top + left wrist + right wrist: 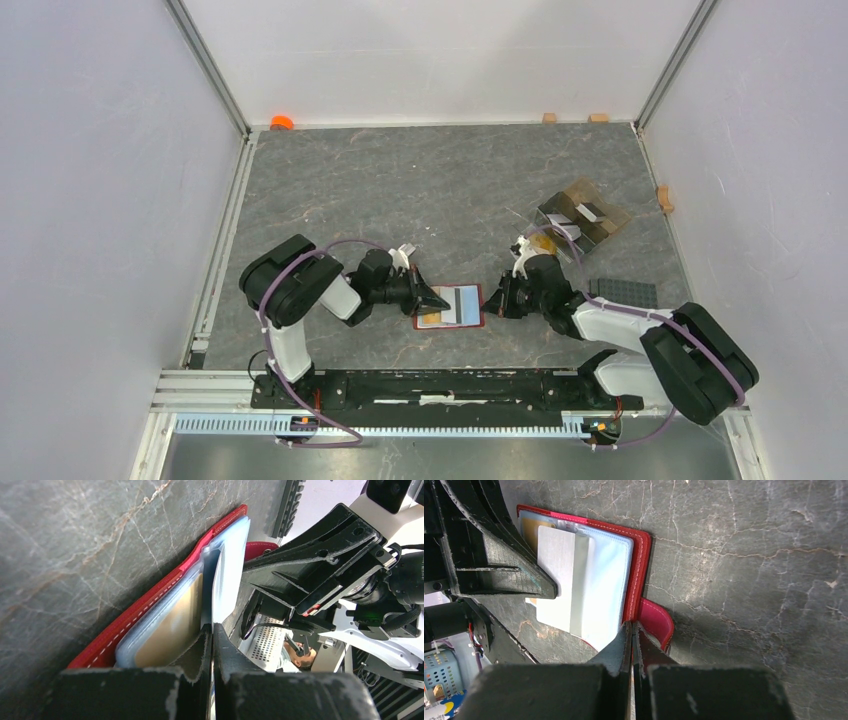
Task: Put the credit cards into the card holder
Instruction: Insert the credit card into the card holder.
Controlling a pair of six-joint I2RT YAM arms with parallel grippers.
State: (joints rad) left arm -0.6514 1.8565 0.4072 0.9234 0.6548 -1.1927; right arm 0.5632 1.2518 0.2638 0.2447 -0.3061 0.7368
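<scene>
counts: one red card holder [642,570], lying open on the grey bench [400,190] between the two arms. two credit cards made out: a pale blue card [555,565] with a grey stripe, lying across the clear sleeves of the holder, and an orange card [172,627] tucked under a clear sleeve on the left page. three tan blocks, two at the far edge [549,117] [598,117] and one by the right wall [664,198]. one small orange object [282,122] in the far left corner. one open box [585,215] and one dark studded plate [625,293], both off to the right, well apart from the holder.

left fingers [207,645]: closed tight, a thin pale sheet running out from between the tips. it looked like the left edge of the pale blue card, pinched there over the holder.

right fingers [628,640]: closed, no gap between them. the tips sat at the right edge of the holder, just beside the red tab [656,622] that sticks out there. could not tell whether they pinched anything or only touched the edge.

hard to see: the orange card showed only in part, under the sleeve and the pale card. contents of the open box were dark shapes and a pale strip, not readable from above. could not make out a dark card. both wrist views were half blocked by their own fingers.
</scene>
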